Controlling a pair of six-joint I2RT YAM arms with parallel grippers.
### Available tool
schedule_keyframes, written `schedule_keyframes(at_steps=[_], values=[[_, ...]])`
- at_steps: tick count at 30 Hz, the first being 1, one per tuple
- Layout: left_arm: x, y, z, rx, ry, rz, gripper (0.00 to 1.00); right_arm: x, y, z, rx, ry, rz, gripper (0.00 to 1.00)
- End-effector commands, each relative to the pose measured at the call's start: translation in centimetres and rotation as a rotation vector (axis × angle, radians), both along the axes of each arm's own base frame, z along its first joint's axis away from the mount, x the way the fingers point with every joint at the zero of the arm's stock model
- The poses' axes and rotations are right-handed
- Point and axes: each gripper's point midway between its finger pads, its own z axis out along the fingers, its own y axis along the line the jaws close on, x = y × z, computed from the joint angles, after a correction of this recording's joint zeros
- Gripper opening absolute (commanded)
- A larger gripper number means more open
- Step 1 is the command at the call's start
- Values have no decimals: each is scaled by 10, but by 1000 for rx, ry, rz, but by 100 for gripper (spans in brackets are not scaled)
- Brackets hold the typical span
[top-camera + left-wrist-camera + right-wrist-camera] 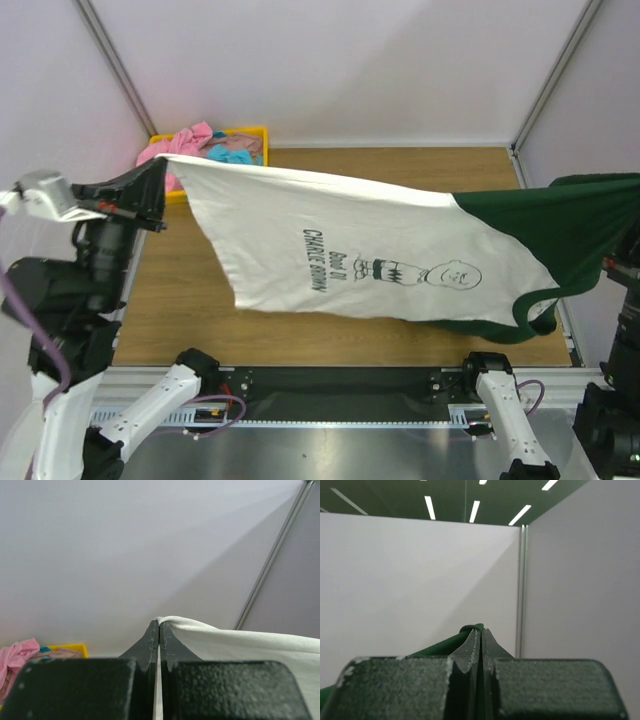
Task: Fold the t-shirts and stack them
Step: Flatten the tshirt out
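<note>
**A:** Start at the left. What is the left gripper doing?

**B:** The left gripper (159,626) is pinched tight on a white edge of the white t-shirt (340,240), with the cloth pressed between its fingers. It is raised above the left edge of the surface (330,335).

**A:** And behind it?

**B:** The yellow tray (256,133) sits at the far left corner of the surface. A pink t-shirt (186,141) and a turquoise t-shirt (222,152) lie crumpled in it, the pink one toward the left.

**A:** Where is the white one, then?

**B:** It is stretched in the air from the left edge across to the right edge, hanging like a sheet over the middle of the surface. The black print (390,265) faces the top camera and runs sideways, with the lettering to the left and the cartoon figure to the right. The lower edge sags toward the near side. I cannot tell whether it touches the wood.

**A:** And the right end?

**B:** There the cloth turns into a dark green section (560,225), and a green-trimmed edge droops by the near right corner. The right gripper (481,632) is closed on a fold of that green cloth, jaws together, up by the right edge of the surface.
</note>
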Motion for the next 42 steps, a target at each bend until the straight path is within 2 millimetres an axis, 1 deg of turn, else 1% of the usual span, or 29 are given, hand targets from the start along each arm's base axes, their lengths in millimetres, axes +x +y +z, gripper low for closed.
schedule_keyframes(at_steps=[1,2,3,4,5,6,7,8,11,13,15,16,17,19,20,22,23,24,25,26,27,28,30,32,35,38,39,41,42], values=[[-17,17,14,-26,-5,42,0,-39,4,27,-10,-76,-5,0],[-20,19,12,-21,6,44,0,-46,4,29,-13,-85,-11,0],[-26,23,18,-28,-4,51,0,-51,4,31,-17,-91,-14,0],[-28,25,20,-30,-7,53,0,-64,5,37,-23,-118,-22,0],[-30,26,20,-31,-3,57,1,-70,4,37,-18,-118,-29,0],[-34,28,26,-36,-14,57,0,-74,4,39,-16,-120,-33,0],[-35,29,29,-37,-17,57,0,-86,2,44,-14,-138,-55,0],[-40,32,33,-39,-24,58,0,-84,2,43,-12,-123,-66,0],[-37,32,37,-37,-21,66,0,-89,3,44,-15,-129,-95,0],[-21,29,30,-17,19,95,0,-83,4,42,-19,-113,-96,0],[-9,29,25,-4,54,123,0,-67,2,37,-9,-75,-97,0],[6,25,16,16,94,142,0,-59,-3,33,6,-59,-110,0],[16,23,8,30,118,155,0,-38,-8,25,13,-23,-126,0],[35,17,-1,49,149,173,0,-15,-18,15,30,20,-158,0],[46,16,-11,59,177,194,0,-3,-21,11,34,35,-163,0],[60,13,-22,71,203,216,0,34,-27,-10,43,116,-163,0],[73,9,-36,89,242,234,1,42,-28,-12,47,118,-158,0],[79,8,-43,94,256,240,0,52,-28,-17,49,130,-152,0],[85,6,-46,89,258,245,0,74,-30,-35,52,181,-139,0],[94,3,-61,105,287,251,0,82,-30,-38,54,185,-133,0],[98,1,-66,106,295,257,0,91,-31,-46,56,200,-129,0],[103,0,-70,105,298,261,0,106,-32,-60,66,235,-119,0],[112,-4,-85,123,329,266,0,120,-32,-69,66,250,-105,0],[118,-6,-92,133,342,268,0,133,-30,-78,73,263,-80,0],[121,-10,-97,138,349,259,0,143,-23,-82,63,272,-34,0],[122,-10,-96,134,343,261,0,155,-20,-90,72,300,-5,0],[123,-9,-97,138,345,264,0,159,-16,-92,64,308,22,0],[124,-9,-98,144,352,270,0,163,-12,-94,64,306,47,0],[123,-9,-99,145,353,270,0,168,-12,-100,76,318,58,0]])
